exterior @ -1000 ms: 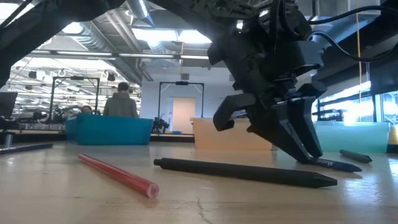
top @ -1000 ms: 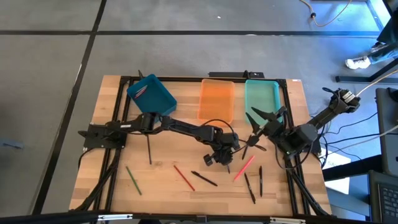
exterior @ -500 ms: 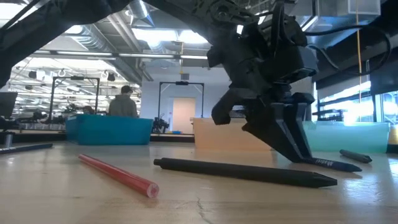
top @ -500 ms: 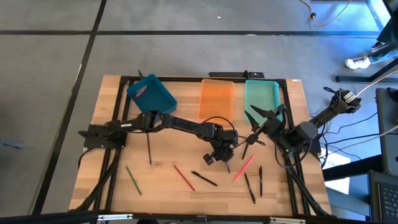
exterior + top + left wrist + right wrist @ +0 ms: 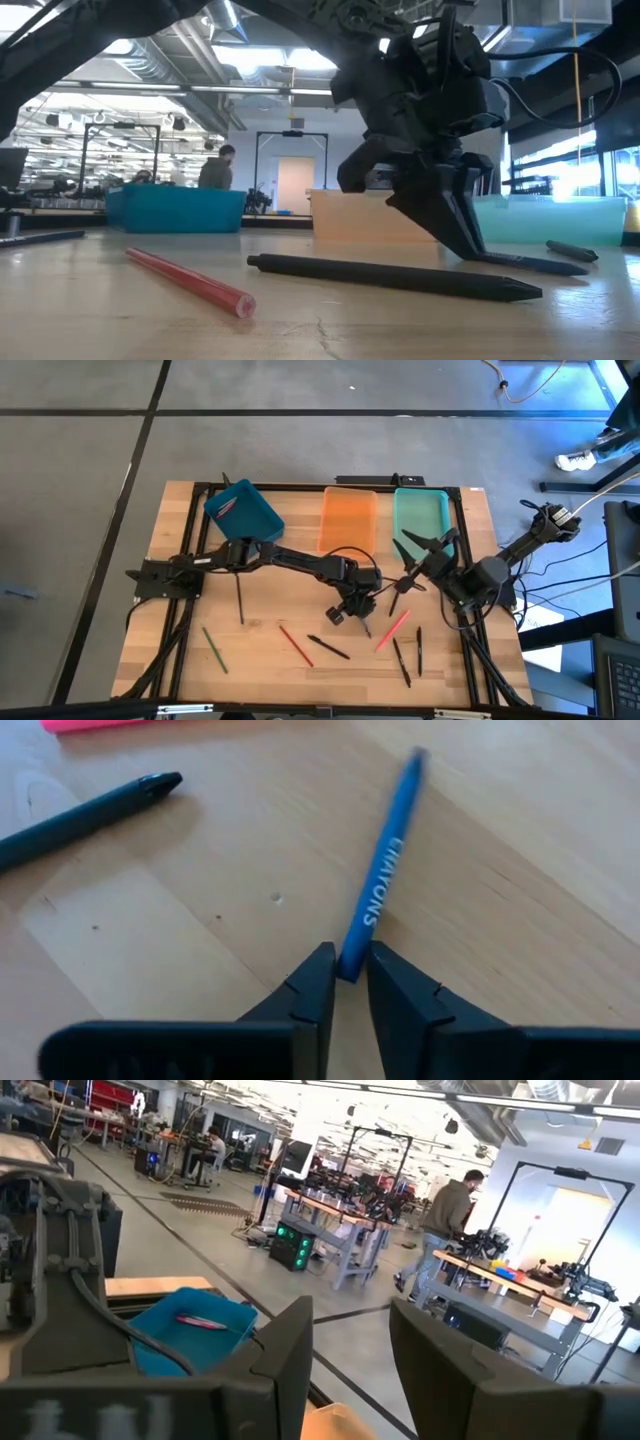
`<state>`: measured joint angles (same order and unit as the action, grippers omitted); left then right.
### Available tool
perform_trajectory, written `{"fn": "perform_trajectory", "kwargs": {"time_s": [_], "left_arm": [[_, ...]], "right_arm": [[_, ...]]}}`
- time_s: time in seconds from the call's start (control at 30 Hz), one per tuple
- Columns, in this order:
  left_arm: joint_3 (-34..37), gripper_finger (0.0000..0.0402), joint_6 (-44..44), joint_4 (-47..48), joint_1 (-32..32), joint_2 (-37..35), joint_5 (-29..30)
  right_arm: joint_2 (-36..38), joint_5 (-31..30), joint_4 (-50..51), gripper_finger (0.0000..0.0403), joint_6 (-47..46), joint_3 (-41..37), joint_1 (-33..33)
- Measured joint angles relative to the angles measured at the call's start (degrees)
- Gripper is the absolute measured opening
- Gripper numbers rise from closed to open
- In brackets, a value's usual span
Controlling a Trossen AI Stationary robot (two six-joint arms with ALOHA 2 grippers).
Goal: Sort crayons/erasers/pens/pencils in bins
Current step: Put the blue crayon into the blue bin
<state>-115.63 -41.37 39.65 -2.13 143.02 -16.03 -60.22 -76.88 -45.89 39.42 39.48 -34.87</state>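
Observation:
A blue crayon [image 5: 385, 870] printed "CRAYONS" lies on the wooden table just right of its middle; it also shows in the low view [image 5: 530, 265]. My left gripper [image 5: 347, 960] stands over it in the high view [image 5: 360, 610], shut on its near end. My right gripper [image 5: 425, 545] hangs open and empty over the table's right part, near the teal bin [image 5: 421, 520]; its wrist view [image 5: 350, 1350] looks into the room. A blue bin [image 5: 243, 510] and an orange bin [image 5: 348, 520] stand along the far edge. My left gripper pinches the crayon's end [image 5: 352, 952] between its two fingertips. The fingers slant down from above and lie roughly along the crayon, which points away from them. The crayon lies low along the table [image 5: 545, 267], its free end on the wood.
Loose on the table: a pink crayon [image 5: 392, 630], a red pencil [image 5: 295, 645], a black pen [image 5: 328, 647], two dark pens [image 5: 400, 660] near the front right, a green pencil [image 5: 214, 650] and a black pencil [image 5: 240, 600]. A person walks in the room behind [image 5: 222, 168].
My left gripper has shifted a little toward the table's left, and the blue crayon's held end has gone with it along the table.

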Motion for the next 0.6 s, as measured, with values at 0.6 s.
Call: {"fn": "perform_trajectory", "kwargs": {"time_s": [0.6], "left_arm": [[0.0,0.0004,2.3,0.4,-1.7,-0.2,2.2]], "right_arm": [[0.0,-3.0,1.6,0.0139,-1.5,0.0,-0.3]]}}
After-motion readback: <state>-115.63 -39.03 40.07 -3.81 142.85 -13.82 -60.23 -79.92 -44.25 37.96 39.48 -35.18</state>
